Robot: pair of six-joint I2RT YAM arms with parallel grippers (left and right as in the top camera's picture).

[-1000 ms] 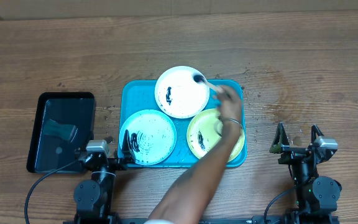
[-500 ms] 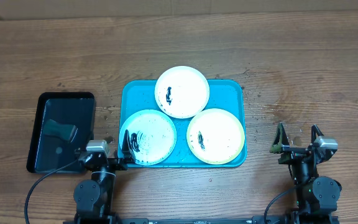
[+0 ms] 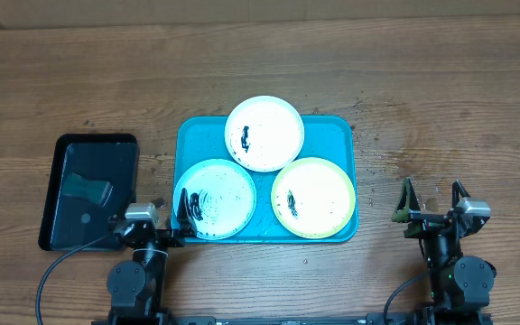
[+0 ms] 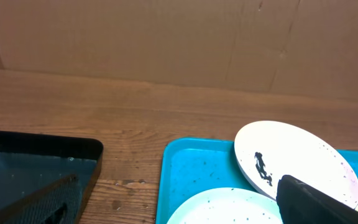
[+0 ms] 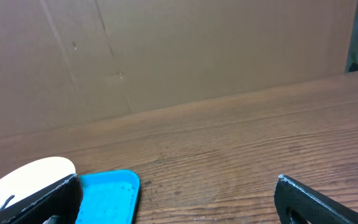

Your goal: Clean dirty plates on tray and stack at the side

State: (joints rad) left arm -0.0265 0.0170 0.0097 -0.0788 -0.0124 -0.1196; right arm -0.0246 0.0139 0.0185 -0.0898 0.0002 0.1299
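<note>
The turquoise tray (image 3: 199, 143) holds three smeared plates. The white plate (image 3: 264, 133) rests at the back, overlapping the light blue plate (image 3: 215, 199) at front left and the yellow-green plate (image 3: 313, 197) at front right. My left gripper (image 3: 161, 218) is open at the tray's front left corner. My right gripper (image 3: 433, 200) is open and empty well above the table right of the tray. In the left wrist view I see the tray (image 4: 194, 174), white plate (image 4: 294, 155) and blue plate (image 4: 229, 208). The right wrist view shows the tray corner (image 5: 107, 193) and the white plate's edge (image 5: 30, 174).
A black rectangular tray (image 3: 91, 190) with a dark sponge-like piece (image 3: 88, 189) in it lies left of the turquoise tray; it shows in the left wrist view (image 4: 30, 171). A cardboard wall stands behind the wooden table.
A person's arm that reached over the yellow-green plate to the white plate has withdrawn out of view. Both arms and the plates have not moved.
</note>
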